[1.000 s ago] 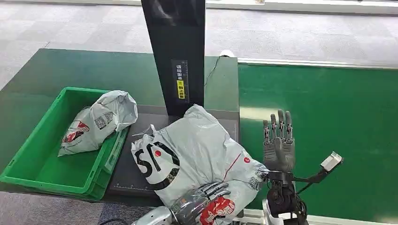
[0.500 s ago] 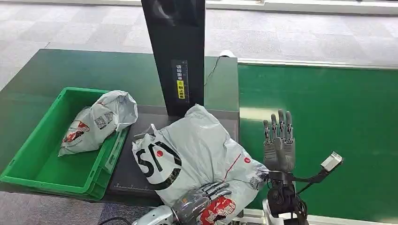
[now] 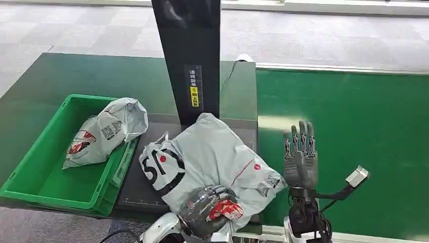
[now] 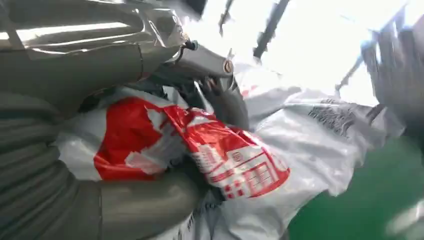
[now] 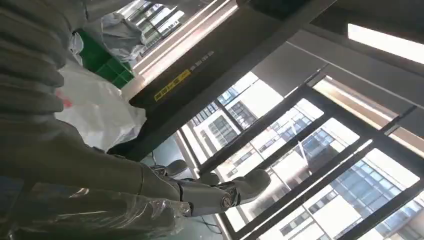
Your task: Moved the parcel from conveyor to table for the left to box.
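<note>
While our left hand (image 3: 206, 211) grips the parcel's (image 3: 212, 157) near, red-printed edge at the bottom centre of the head view, the grey bag lies on the table (image 3: 66, 76) in mid-frame, just below the black post (image 3: 189, 55) and right of the bin (image 3: 30, 177). Our right hand (image 3: 300, 154) stands upright, fingers spread and empty, over the belt (image 3: 354, 131) right of the parcel

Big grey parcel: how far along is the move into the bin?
Done: the big grey parcel lies on the dark table, off the green conveyor. In hand: the left hand grips its near red-printed edge; the right hand is raised, holding nothing. Left: into the green bin.
</note>
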